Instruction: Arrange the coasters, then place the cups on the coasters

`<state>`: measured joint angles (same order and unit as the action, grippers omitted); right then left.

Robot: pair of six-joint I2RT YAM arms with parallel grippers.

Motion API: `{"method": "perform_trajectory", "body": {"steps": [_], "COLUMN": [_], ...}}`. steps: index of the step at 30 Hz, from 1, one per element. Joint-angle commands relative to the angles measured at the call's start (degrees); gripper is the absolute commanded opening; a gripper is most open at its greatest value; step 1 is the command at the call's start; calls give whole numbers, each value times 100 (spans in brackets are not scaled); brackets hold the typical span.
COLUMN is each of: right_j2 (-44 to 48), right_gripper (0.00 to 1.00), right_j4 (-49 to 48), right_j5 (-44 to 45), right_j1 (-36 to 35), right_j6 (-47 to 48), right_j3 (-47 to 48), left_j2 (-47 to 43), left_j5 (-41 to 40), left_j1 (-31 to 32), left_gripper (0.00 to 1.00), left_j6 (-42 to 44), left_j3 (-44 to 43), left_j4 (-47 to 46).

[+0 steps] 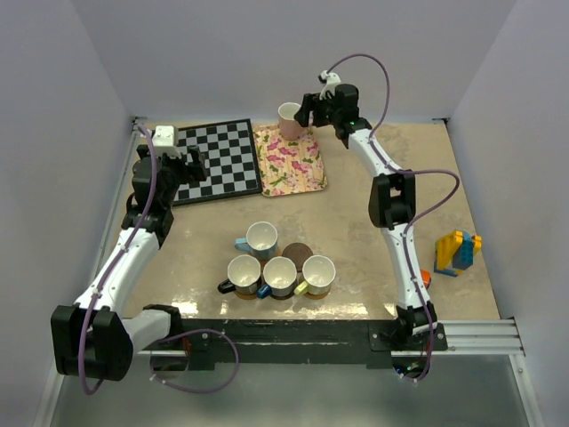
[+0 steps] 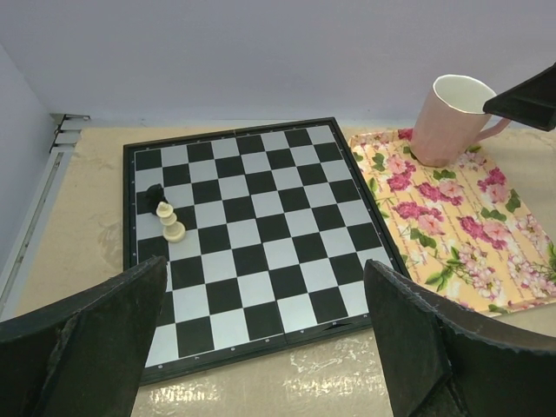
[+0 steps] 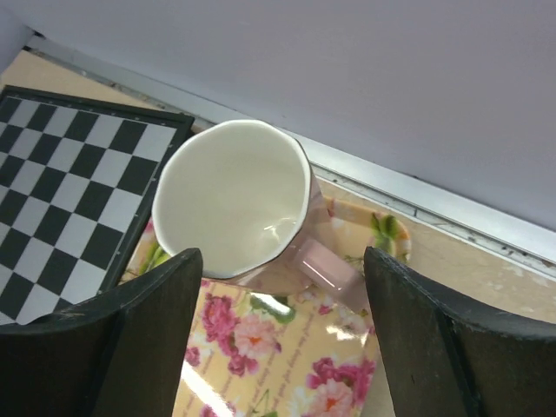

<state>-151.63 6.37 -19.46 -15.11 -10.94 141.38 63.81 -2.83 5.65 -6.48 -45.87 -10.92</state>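
A pink cup stands on the far corner of the floral tray, its handle pointing right. My right gripper is open, one finger on each side of the handle, touching nothing. In the top view it hovers by that cup. Mid-table, a light blue cup, a black cup, a dark blue cup and a yellow-green cup cluster around one bare dark brown coaster. Other coasters are hidden. My left gripper hangs open over the chessboard.
The chessboard lies at the back left with a white piece and a black piece on it. The floral tray lies beside it. Coloured toy bricks stand at the right edge. Walls close off three sides.
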Motion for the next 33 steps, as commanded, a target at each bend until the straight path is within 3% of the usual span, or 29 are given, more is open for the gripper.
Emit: {"method": "perform_trajectory", "body": {"steps": [1,12,20,27,30,33], "right_j2": [90,634,1233,1478,1593,1681], "right_gripper": [78,73,73,74,61,55], "right_j4": [-374,-172,-602,-961,-1216,-1497], "right_j5": [-760,-1042,-1130,-226,-128,-58], "right_j1": [-53,-62,-114,-115,-123,-115], "right_j6": [-57,224,320,215,136,5], "right_j3": [4,-980,-1719,-2114,-2281,-2404], "left_j2": [-9,-18,-9,-18,-9,-18], "left_j5": [72,81,72,55,54,46], "left_j1": [6,6,6,6,6,6], "left_gripper": [100,99,99,99,99,99], "left_j6": [-55,-46,-29,-11,-11,-11], "left_j3": [-247,-247,-239,-221,-221,-221], "left_j4": [-51,-68,-86,-86,-95,-86]}}
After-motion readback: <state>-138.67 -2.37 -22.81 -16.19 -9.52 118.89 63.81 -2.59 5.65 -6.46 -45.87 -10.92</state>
